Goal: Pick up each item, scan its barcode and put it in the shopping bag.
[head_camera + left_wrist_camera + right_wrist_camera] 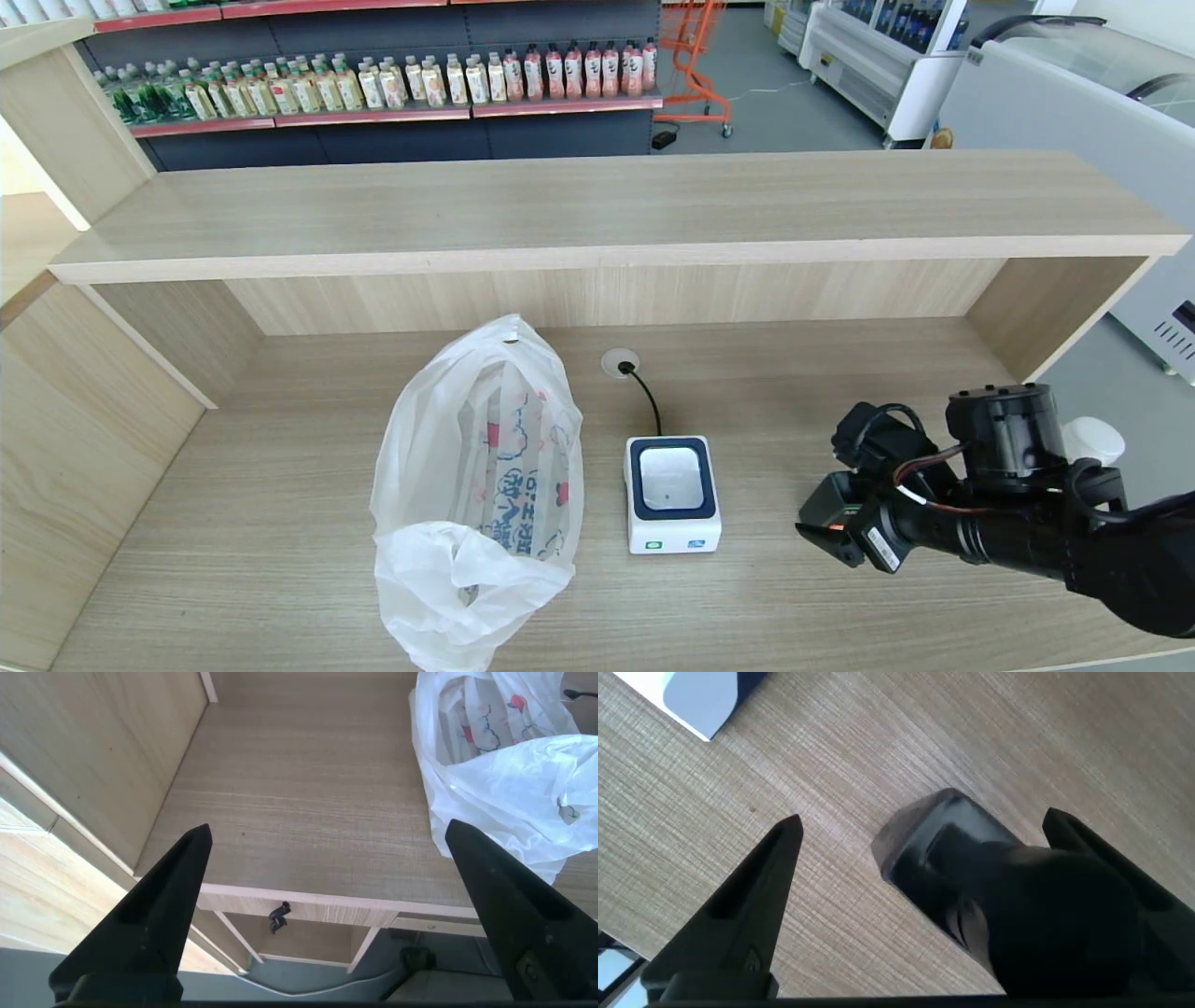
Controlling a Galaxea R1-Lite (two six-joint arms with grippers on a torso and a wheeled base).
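Bag [439,560]: white translucent plastic, slumped just left of the scanner [672,495], with print on it [523,485]. Scanner: white box, dark-framed window facing up.

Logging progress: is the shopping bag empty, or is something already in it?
It looks empty: only its own print shows through the thin white plastic of the shopping bag.

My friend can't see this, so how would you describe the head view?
A white bag sits on a wooden counter, left of a small white scanner. The right gripper hangs over the counter on the scanner's other side; shelved bottles stand behind.
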